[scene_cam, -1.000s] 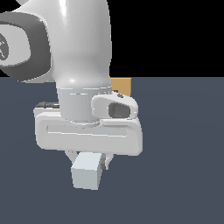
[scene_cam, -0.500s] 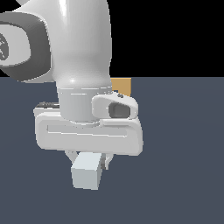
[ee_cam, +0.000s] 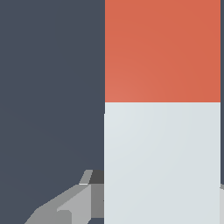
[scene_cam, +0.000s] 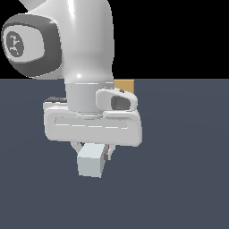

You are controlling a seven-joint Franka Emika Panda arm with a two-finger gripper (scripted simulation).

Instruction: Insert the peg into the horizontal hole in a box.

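Pale grey-white peg [ee_cam: 162, 162] with orange-red end seen between gripper [scene_cam: 94, 154] fingers, lifted clear of dark floor [scene_cam: 179, 179]. Judged rigid, light, smooth-faced, likely slippery; hold on grey length seems best, orange end left free for insertion. Jaws clenched on peg. Arm [scene_cam: 85, 53] held near vertical, wrist downward. Tan box [scene_cam: 125, 85] mostly hidden behind wrist; hole not seen.

A flat, dark slate-blue floor [scene_cam: 188, 156] spread evenly lit beneath the scene, meeting a plain black backdrop [scene_cam: 179, 36] above.
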